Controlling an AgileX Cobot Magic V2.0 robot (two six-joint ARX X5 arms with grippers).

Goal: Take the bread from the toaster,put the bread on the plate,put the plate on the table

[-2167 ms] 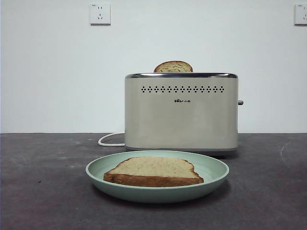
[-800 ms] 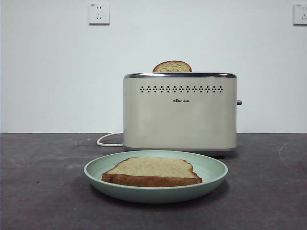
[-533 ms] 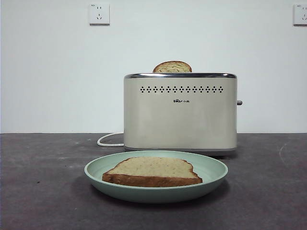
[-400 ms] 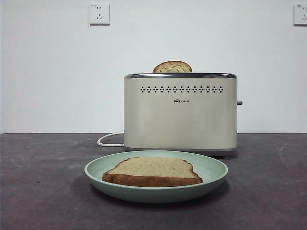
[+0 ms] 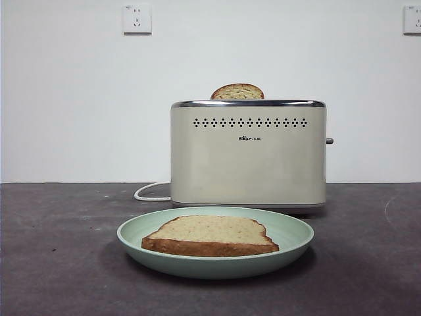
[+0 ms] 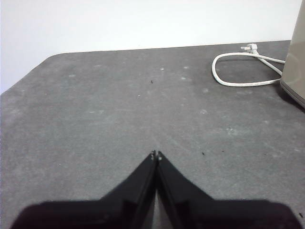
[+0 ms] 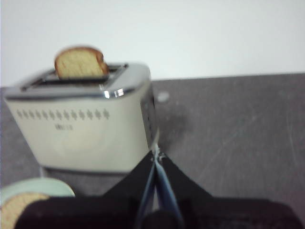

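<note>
bread [image 7: 29, 206] on the plate [image 7: 47, 187] beside the closed, empty right gripper [image 7: 156, 153]; left gripper [image 6: 156, 154] likewise closed, empty

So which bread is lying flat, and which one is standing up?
The slice on the plate, bread, lies flat at the front. The other slice stands upright in the toaster behind, only its rounded top showing.
</note>
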